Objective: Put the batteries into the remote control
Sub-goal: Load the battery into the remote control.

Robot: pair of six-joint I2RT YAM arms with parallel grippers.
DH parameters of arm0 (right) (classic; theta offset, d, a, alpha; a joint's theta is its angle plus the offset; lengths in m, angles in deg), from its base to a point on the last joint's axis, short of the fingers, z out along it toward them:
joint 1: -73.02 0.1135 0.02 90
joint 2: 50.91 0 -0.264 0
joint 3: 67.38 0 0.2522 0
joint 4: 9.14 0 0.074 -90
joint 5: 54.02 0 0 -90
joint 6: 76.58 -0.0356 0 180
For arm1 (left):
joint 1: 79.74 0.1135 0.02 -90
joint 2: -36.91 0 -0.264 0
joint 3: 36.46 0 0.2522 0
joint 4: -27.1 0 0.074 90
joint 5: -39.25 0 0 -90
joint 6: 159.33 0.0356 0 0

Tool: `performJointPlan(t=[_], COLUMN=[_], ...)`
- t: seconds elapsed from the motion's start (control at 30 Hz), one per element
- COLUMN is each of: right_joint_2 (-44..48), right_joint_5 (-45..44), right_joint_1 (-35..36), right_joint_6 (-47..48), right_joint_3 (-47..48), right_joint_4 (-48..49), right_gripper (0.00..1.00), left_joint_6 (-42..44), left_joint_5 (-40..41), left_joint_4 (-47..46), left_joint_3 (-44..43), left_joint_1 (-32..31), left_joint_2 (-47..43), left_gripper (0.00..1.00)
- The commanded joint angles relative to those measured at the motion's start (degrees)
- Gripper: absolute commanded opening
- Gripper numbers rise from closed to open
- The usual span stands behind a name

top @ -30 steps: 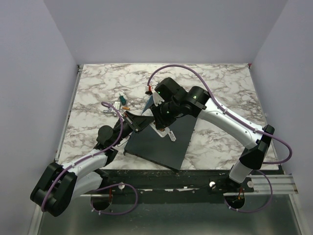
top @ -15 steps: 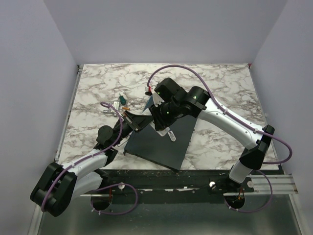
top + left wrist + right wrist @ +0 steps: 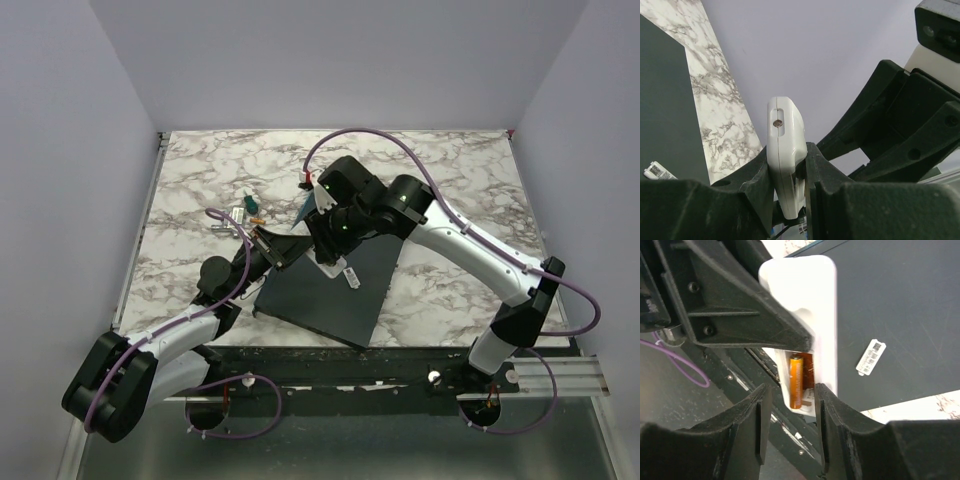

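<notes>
Ok so from where I'm standing: the left gripper (image 3: 788, 167) is clamped tight on the remote control (image 3: 785, 132), pinching it by its front and back and holding it up off the table (image 3: 450, 170), roughly mid-table and a bit left of center. The remote's open back faces the other arm.

The right gripper (image 3: 792, 402) is right over the remote's lower end w/ its fingers (image 3: 760, 415) apart, one on each side of the battery bay. It isn't squeezing anything afaict.

In the right wrist view you can see a battery (image 3: 796, 380) lying lengthwise in the bay, on the side closer to the left gripper's finger. There's something coppery right next to it, but idk if that's a 2nd cell or just the contact, can't tell.

Under both grippers is a big dark grey slab (image 3: 330, 295) lying flat on the marble near the front edge, w/ a lil white barcode sticker (image 3: 871, 356) on it.

Further left and back on the table there are a few small green/orange bits (image 3: 248, 210), too tiny to make out.
</notes>
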Motion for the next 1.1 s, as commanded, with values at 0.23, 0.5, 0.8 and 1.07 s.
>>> performJointPlan(t=[0.23, 0.5, 0.8, 1.07], right_joint_2=[8.79, 28.09, 31.91, 32.46], right_joint_5=[-5.02, -3.15, -0.14, 0.87], right_joint_1=[-0.05, -0.04, -0.01, 0.02], right_joint_6=[1.54, 3.55, 3.43, 0.90], right_joint_3=[-4.88, -29.86, -35.35, -38.27], right_joint_4=[8.21, 32.32, 33.50, 37.97], right_gripper=[0.48, 0.29, 0.20, 0.24], left_joint_6=[-2.08, -4.75, -6.24, -5.67], left_joint_5=[-0.11, -1.21, -1.11, -0.78], left_joint_4=[-2.88, -2.20, -1.10, 2.53], left_joint_3=[-0.06, -0.58, -1.22, -1.26], left_joint_1=[-0.30, -0.30, -0.30, -0.30], left_joint_2=[-0.09, -0.09, -1.50, -4.28], left_gripper=[0.00, 0.00, 0.00, 0.00])
